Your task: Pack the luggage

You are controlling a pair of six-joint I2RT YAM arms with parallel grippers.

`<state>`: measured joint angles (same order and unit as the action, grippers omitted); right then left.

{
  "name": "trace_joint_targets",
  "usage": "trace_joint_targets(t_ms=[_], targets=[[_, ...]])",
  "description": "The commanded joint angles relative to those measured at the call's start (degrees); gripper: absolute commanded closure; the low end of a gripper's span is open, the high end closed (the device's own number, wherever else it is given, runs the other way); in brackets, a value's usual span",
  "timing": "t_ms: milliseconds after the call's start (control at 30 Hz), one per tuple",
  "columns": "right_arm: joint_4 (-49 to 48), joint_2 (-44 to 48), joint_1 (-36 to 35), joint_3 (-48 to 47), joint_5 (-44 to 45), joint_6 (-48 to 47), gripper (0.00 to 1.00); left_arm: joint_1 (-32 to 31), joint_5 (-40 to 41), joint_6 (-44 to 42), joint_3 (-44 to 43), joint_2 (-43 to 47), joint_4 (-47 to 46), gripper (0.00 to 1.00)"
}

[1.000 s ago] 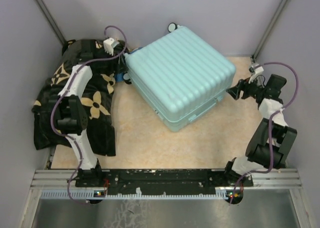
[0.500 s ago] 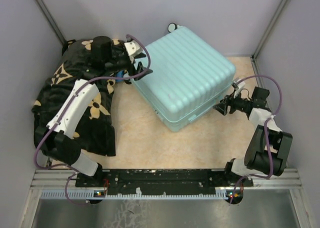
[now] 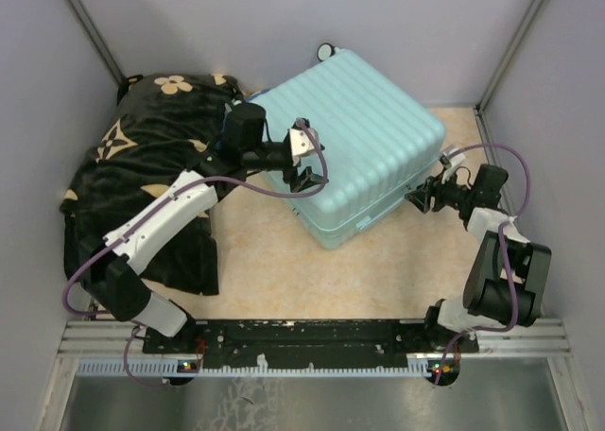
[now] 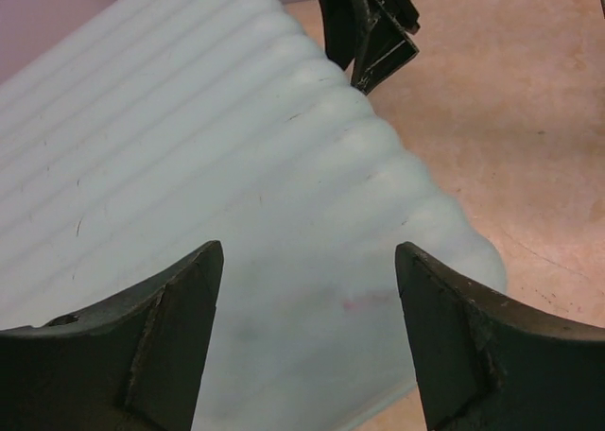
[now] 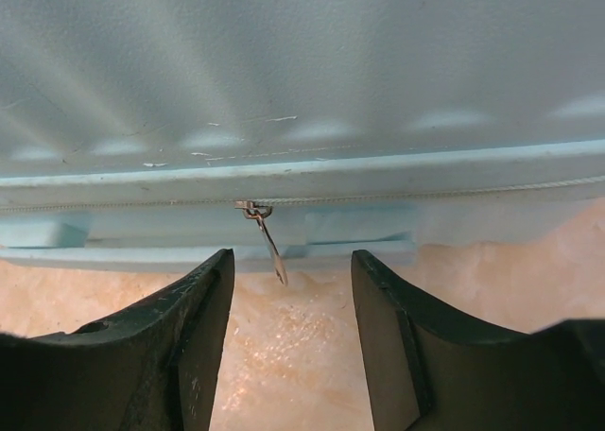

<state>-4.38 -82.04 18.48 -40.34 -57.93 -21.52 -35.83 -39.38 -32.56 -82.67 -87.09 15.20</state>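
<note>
The left gripper (image 3: 302, 174) has its two dark fingers (image 4: 142, 351) spread wide with nothing between them. It hovers over the ribbed top of the luggage (image 3: 352, 133), near the case's 8 o'clock edge in the top view. Whether it touches the shell cannot be told.

The right gripper (image 3: 417, 198) is only partly open and empty. It faces the case's side wall at about 4 o'clock, just beside it. In its wrist view a small metal zip pull (image 5: 266, 234) hangs from the closed zip line, above the gap between the fingers.

The pale mint-blue luggage lies flat and shut on the tan table (image 3: 260, 261). It sits turned at an angle, from centre toward 12 o'clock, with one wheel (image 3: 327, 50) showing at its far corner. A black blanket with tan flowers (image 3: 118, 190) lies heaped at 9 o'clock, under the left arm.
</note>
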Motion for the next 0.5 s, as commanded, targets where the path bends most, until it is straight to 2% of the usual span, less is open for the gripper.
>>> trace_joint_targets(t_ms=[0,100,200,333,467], targets=[[-9.6,-1.1,-1.7,-0.2,1.2,2.3,0.46,-3.5,-0.2,-4.0,1.7,1.0,-3.9,0.21],[-9.9,-1.4,-2.0,-0.3,0.7,2.6,0.48,-5.6,-0.8,-4.6,2.0,0.3,-4.9,0.21],[-9.2,-1.5,-3.1,-0.4,0.4,1.5,0.53,-8.1,0.2,-4.5,2.1,-0.8,-6.4,0.21],[-8.5,-1.3,-5.5,0.4,1.0,0.1,0.61,-12.6,5.6,-4.6,3.2,-1.3,-10.5,0.23],[-8.7,-0.8,-7.1,0.6,1.3,0.9,0.63,-17.1,10.1,-3.3,4.8,-1.8,-13.8,0.23]])
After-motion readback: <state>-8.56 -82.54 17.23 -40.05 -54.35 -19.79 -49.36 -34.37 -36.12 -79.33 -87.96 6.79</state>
